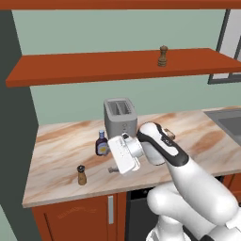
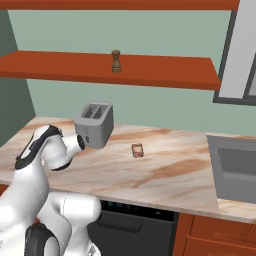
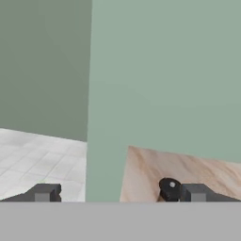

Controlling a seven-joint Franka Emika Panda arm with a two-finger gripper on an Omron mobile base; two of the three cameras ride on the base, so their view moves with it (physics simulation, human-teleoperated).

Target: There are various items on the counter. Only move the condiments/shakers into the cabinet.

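Standing at the marbled stone bench's [image 1: 61,146] left front: light-wood shaker with black top [image 1: 82,175], not yet shelved. Hovering just right of it, gripper [image 1: 112,170] gaping open, holding nothing. Waiting behind: dark sauce bottle with yellow label [image 1: 101,143] (beside the grey toaster [image 1: 120,116]). Already resting on the red-brown wall shelf [image 1: 94,66]: brown turned-wood mill [image 1: 163,56].

rendered home kitchen, marbled stone counter [image 1: 66,146] with a grey toaster [image 1: 120,116], steel sink [image 2: 235,167] set in, red-brown wall shelf [image 1: 94,68], wood cabinet doors [image 1: 77,219] underneath
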